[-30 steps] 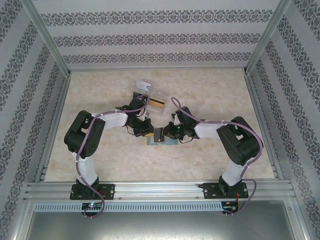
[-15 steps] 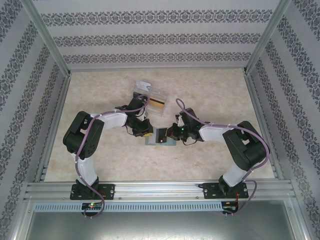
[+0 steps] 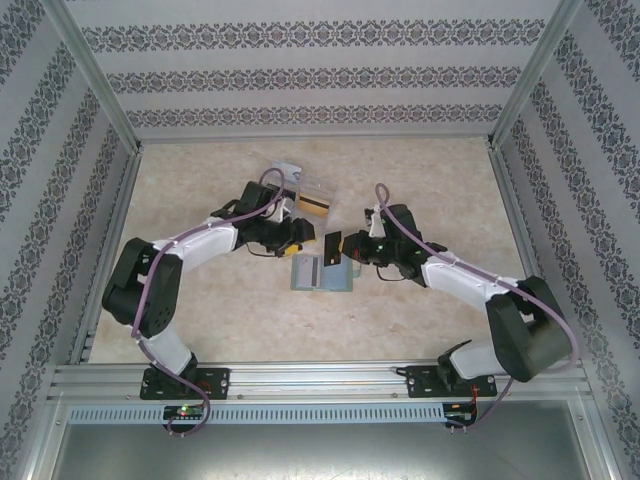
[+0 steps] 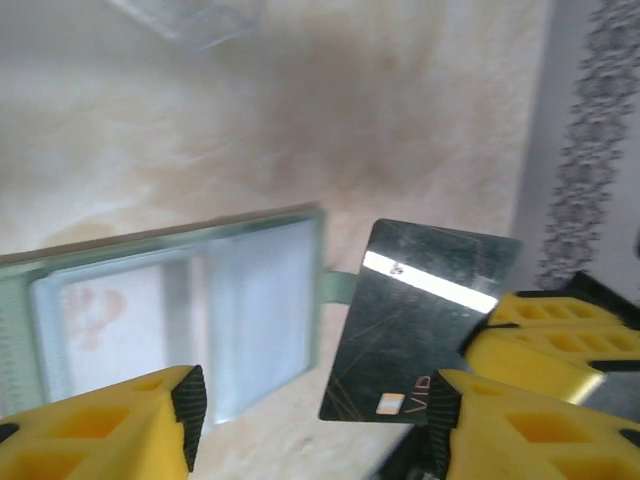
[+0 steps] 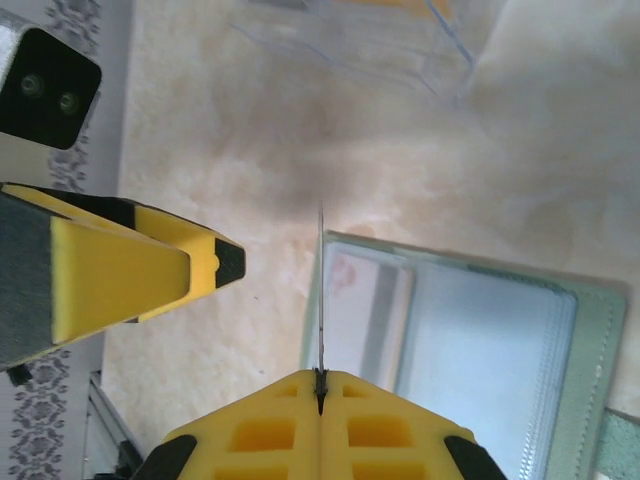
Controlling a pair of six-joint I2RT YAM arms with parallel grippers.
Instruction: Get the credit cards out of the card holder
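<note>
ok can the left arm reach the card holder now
Probably yes: the left tool hovers open above the card holder, and the right tool holds the dark card aside.

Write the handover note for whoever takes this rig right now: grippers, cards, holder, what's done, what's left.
Left gripper: open, empty, near the holder.
Right gripper: shut on the dark grey-black plastic credit card, lifted free of the pale grey-green two-panel card holder, which lies open on the table.
Done: dark card out; a gold-orange card lies at the clear plastic box.
Left: set the dark card down. One sleeve seems to hold a pale card with a reddish mark; check and pull it.
</note>
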